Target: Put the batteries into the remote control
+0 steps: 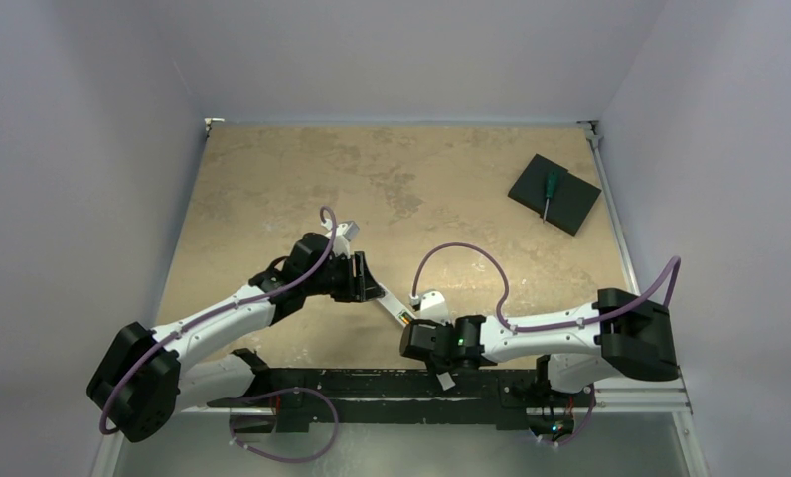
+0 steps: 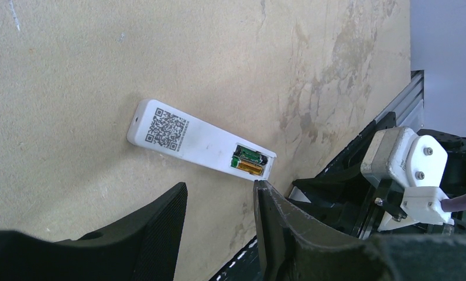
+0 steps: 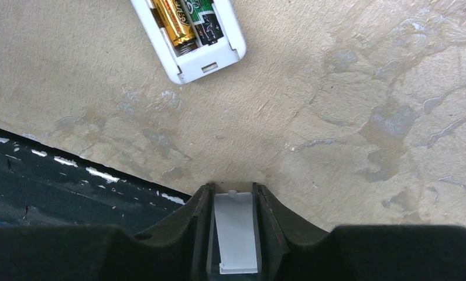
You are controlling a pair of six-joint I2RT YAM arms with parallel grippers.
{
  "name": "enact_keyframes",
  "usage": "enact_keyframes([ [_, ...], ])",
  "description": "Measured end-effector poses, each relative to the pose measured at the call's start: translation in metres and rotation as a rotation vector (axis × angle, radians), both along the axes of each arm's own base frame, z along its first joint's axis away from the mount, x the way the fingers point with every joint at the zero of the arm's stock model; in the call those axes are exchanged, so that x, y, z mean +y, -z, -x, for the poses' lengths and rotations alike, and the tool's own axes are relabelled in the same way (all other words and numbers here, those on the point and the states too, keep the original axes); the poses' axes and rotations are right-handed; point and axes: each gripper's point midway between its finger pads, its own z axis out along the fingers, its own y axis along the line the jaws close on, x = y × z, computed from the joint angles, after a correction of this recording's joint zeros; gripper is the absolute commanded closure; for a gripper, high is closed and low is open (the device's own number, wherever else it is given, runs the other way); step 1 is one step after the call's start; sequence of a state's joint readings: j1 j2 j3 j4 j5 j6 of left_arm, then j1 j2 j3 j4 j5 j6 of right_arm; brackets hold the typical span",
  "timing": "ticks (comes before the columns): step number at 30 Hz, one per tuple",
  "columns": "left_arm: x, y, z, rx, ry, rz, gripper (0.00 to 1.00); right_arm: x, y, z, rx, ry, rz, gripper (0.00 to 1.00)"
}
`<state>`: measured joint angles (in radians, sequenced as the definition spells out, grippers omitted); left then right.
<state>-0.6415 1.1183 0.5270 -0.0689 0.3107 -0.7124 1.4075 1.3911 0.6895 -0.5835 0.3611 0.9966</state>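
The white remote control (image 2: pixel 184 137) lies back-up on the table, QR label showing, its battery recess open. Both batteries sit side by side in the recess: the dark one (image 2: pixel 251 157) and the gold-orange one (image 2: pixel 249 170). The right wrist view shows the same remote end (image 3: pixel 210 64) with the gold battery (image 3: pixel 175 23) and the dark battery (image 3: pixel 206 20). My left gripper (image 2: pixel 219 205) is open and empty, above the remote's QR-label end. My right gripper (image 3: pixel 232 188) is shut on a small white battery cover (image 3: pixel 235 231), near the table's front edge, apart from the remote (image 1: pixel 396 306).
A black square pad (image 1: pixel 570 204) with a green-handled screwdriver (image 1: pixel 549 194) on it lies at the far right. The black base rail (image 3: pixel 55 187) runs along the table's near edge, close to my right gripper. Walls enclose the table on three sides.
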Motion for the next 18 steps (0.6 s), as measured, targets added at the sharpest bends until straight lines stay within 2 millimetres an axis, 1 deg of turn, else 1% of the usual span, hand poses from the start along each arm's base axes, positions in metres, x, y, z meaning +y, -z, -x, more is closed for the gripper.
enact_keyframes([
  [5,0.000,0.000,0.000,0.002,0.002,0.000,0.55,-0.002,-0.002,0.000,-0.001,0.021,-0.003,0.72],
  [9,-0.001,0.001,0.002,0.010,0.012,0.004,0.55,-0.010,-0.007,0.005,0.016,0.023,-0.002,0.73],
  [14,-0.005,0.003,0.008,0.035,0.042,0.018,0.55,-0.008,-0.023,0.004,0.005,0.022,-0.058,0.73],
  [16,-0.006,0.003,0.010,0.043,0.053,0.024,0.55,-0.007,-0.030,0.001,-0.004,0.026,-0.079,0.73],
  [18,-0.008,0.002,0.012,0.052,0.064,0.032,0.55,-0.004,-0.038,-0.006,-0.016,0.038,-0.104,0.74],
])
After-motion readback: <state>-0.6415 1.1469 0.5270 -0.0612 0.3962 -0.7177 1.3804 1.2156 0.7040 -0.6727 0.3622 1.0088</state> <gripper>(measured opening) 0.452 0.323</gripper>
